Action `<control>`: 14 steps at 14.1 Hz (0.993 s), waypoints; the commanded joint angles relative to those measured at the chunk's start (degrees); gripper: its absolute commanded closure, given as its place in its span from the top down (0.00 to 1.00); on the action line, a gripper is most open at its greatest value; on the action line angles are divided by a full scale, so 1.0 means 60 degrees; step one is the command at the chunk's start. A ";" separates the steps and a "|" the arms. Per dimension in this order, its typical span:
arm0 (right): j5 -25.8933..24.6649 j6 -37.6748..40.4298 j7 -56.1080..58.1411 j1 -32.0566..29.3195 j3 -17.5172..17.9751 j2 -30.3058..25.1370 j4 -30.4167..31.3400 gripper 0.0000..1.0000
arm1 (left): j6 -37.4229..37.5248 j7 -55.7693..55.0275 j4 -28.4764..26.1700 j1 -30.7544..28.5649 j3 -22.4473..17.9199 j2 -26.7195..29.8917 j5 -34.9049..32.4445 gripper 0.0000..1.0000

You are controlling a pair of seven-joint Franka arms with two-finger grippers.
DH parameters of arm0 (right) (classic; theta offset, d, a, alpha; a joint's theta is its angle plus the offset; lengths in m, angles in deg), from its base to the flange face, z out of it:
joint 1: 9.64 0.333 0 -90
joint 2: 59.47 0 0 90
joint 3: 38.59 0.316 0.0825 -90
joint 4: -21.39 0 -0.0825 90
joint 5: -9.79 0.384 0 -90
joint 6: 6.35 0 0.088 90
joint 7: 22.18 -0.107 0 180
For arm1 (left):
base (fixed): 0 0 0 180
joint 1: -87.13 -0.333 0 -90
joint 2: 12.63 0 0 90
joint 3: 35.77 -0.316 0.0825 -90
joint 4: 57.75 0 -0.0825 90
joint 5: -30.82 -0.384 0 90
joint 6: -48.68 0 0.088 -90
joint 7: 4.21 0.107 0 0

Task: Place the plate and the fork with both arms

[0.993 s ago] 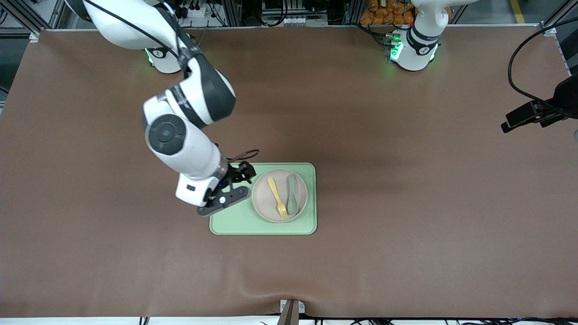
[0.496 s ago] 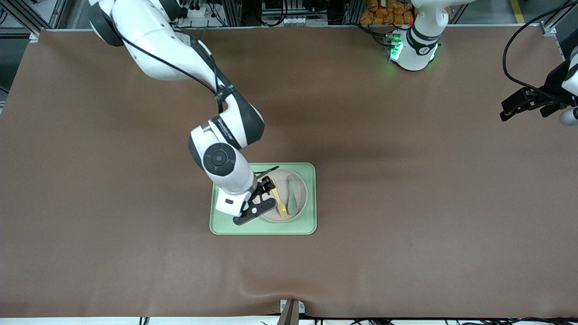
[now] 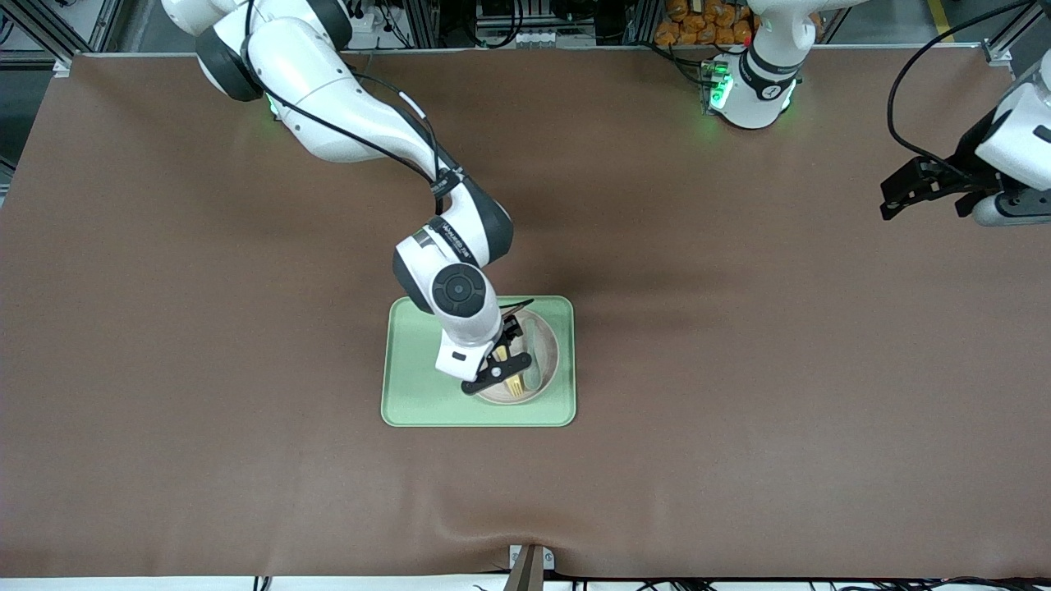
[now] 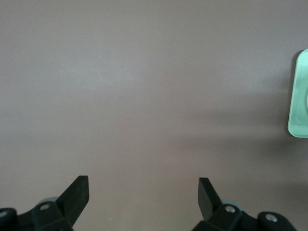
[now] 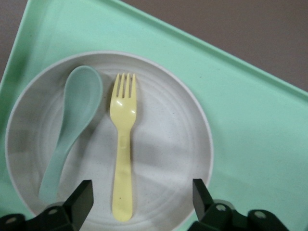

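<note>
The pale beige-pink plate (image 3: 552,349) sits on the light green tray (image 3: 410,394), at the tray's end toward the left arm. In the right wrist view the plate (image 5: 168,144) holds the pale yellow fork (image 5: 122,144) beside a grey-green spoon (image 5: 72,120). In the front view only the fork's tines (image 3: 515,386) show below the hand. My right gripper (image 3: 502,349) is open over the plate; in its wrist view (image 5: 142,195) the jaws straddle the fork's handle end without touching it. My left gripper (image 3: 899,193) is open and empty over bare table (image 4: 143,190).
The spoon (image 3: 534,361) lies in the plate beside the fork. The tray's edge shows in the left wrist view (image 4: 301,96). The brown table (image 3: 739,369) stretches around the tray. The left arm hangs near its end of the table.
My right gripper has moved across the tray toward the left arm's end and now hangs over the plate and fork. The left hand has shifted slightly inward.
</note>
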 commanded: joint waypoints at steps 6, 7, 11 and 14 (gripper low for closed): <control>-0.0191 -0.0888 -0.0228 0.0058 -0.0041 0.0335 0.0130 0.73 | -0.0140 0.0130 0.0339 0.0059 0.0011 -0.0049 0.0054 1.00; -0.0191 -0.0888 -0.0213 0.0059 -0.0041 0.0364 0.0130 0.72 | -0.0154 0.0144 0.0470 0.0045 -0.0004 -0.0180 0.0068 1.00; -0.0205 -0.0903 -0.0213 0.0059 -0.0041 0.0481 0.0130 0.68 | -0.0096 0.0436 0.0734 0.1271 -0.1244 -0.0328 -0.0063 1.00; -0.0205 -0.0903 -0.0271 0.0059 -0.0041 0.0482 0.0130 0.64 | 0.0136 0.0496 0.1042 0.1494 -0.1542 -0.0561 -0.0063 1.00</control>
